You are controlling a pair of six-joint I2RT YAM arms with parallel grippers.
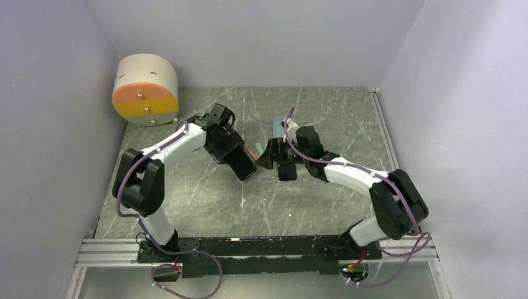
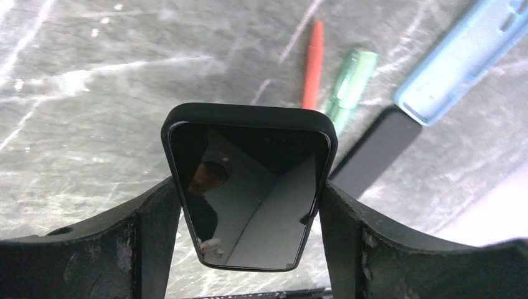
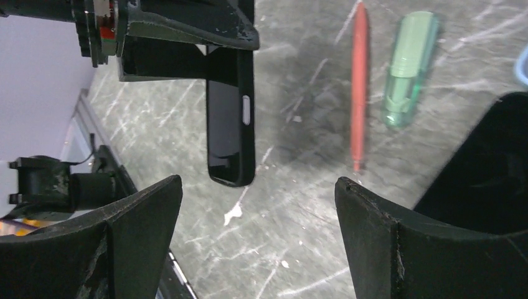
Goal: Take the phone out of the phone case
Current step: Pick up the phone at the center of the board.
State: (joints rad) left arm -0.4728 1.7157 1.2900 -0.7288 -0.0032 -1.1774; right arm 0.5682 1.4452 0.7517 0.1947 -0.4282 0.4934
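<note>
Left pincer (image 2: 249, 196) clamps the cased phone (image 2: 249, 162) by its long edges, long axis pointing toward the parted right pincer (image 3: 258, 184).

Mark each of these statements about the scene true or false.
1. The left pincer grips the phone, which sits in its black case. True.
2. The right pincer is shut on the red pen. False: it is open and empty, and the pen lies on the table.
3. The red pen and the green marker lie side by side. True.
4. The light blue case is fitted around the held phone. False: it lies on the table.
</note>
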